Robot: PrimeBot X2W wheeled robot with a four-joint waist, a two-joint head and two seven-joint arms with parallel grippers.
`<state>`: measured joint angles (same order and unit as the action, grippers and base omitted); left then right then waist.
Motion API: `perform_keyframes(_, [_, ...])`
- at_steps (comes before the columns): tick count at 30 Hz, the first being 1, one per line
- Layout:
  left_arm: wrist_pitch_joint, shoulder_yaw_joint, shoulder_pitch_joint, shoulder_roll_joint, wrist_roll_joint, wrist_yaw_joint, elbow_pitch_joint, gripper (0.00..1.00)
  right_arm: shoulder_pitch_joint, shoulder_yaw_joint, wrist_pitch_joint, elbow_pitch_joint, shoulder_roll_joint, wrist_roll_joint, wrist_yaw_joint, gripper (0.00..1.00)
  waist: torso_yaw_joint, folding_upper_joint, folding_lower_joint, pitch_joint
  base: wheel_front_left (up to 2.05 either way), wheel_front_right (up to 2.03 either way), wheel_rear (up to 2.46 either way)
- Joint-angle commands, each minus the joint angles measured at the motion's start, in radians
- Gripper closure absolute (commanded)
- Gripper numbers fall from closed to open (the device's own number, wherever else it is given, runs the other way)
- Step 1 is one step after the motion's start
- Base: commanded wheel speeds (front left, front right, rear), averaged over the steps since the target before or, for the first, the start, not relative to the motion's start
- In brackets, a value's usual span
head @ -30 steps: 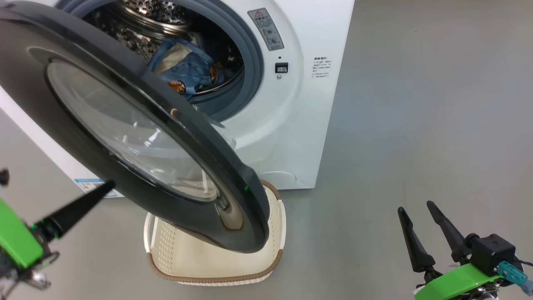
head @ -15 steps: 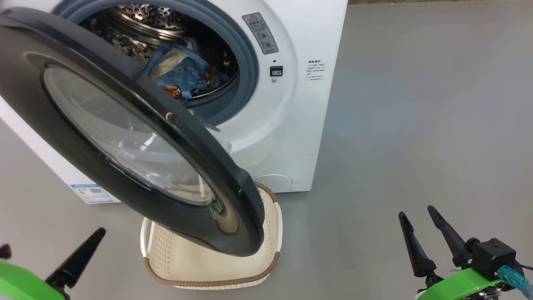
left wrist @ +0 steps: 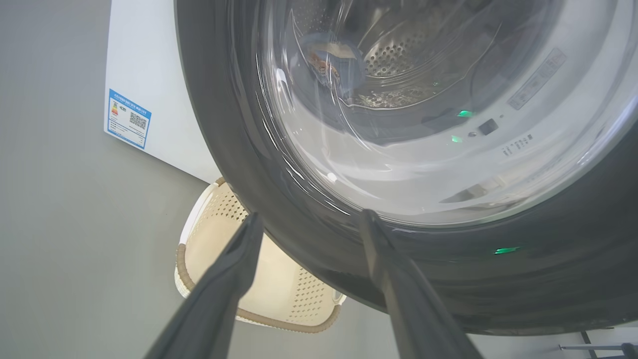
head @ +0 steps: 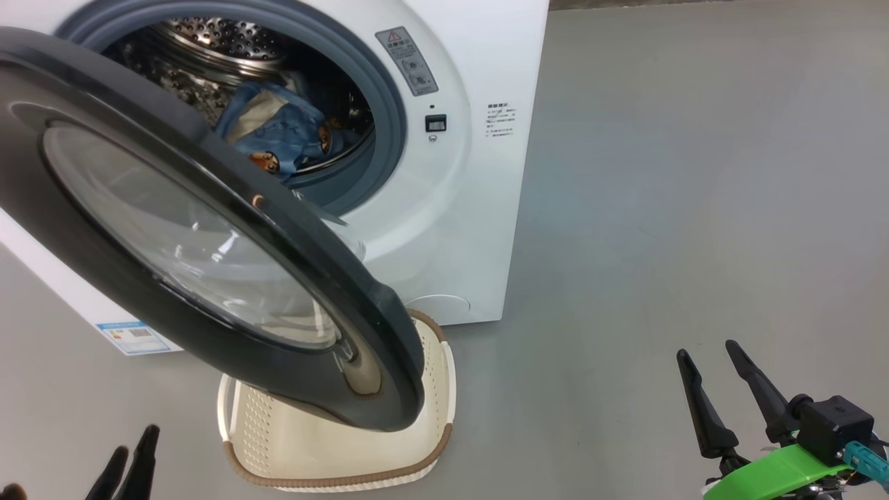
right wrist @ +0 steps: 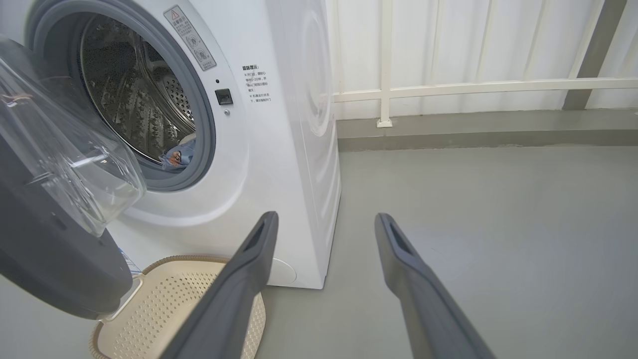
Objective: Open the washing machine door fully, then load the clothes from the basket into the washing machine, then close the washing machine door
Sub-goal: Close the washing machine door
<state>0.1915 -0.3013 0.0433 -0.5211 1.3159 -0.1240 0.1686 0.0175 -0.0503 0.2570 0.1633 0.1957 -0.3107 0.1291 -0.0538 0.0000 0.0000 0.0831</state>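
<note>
The white washing machine [head: 458, 229] stands with its black-rimmed door [head: 361, 305] swung partway out over the cream basket [head: 333, 479]. Blue bear-print clothes [head: 278, 135] lie in the steel drum and also show through the door glass as clothes [left wrist: 329, 57]. What I see of the basket's inside is bare. My left gripper [head: 132, 444] is low at the left, open and holding nothing. In its wrist view the left gripper [left wrist: 309, 217] points at the door's lower rim [left wrist: 224, 124]. My right gripper [head: 707, 349] hangs open over the floor at the right, away from the machine.
Grey floor [head: 694, 173] stretches to the right of the machine. A white railing and wall [right wrist: 448, 89] run behind it. A blue label [head: 132, 335] marks the machine's lower left front. The door overhangs the basket [right wrist: 174, 304].
My left gripper has drawn back and down from the door's lower rim to the bottom left corner. The head camera has shifted, sliding the scene left. The right arm has stayed put.
</note>
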Motion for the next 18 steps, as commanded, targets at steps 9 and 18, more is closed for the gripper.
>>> perform_keyframes(9, [0.070,0.084,-0.049,0.006,-0.257,-0.007,0.071,0.00,-0.008,-0.002,0.005,-0.029,0.021,-0.002,0.002,0.00,-0.016,0.0000,0.0000,0.000,0.00,0.00,0.00])
perform_keyframes(18, [0.070,0.255,-0.010,0.141,-0.604,-0.007,0.037,0.00,-0.010,0.010,0.005,-0.030,0.021,-0.002,0.002,0.00,-0.022,0.0000,0.0000,-0.002,0.00,0.00,0.00])
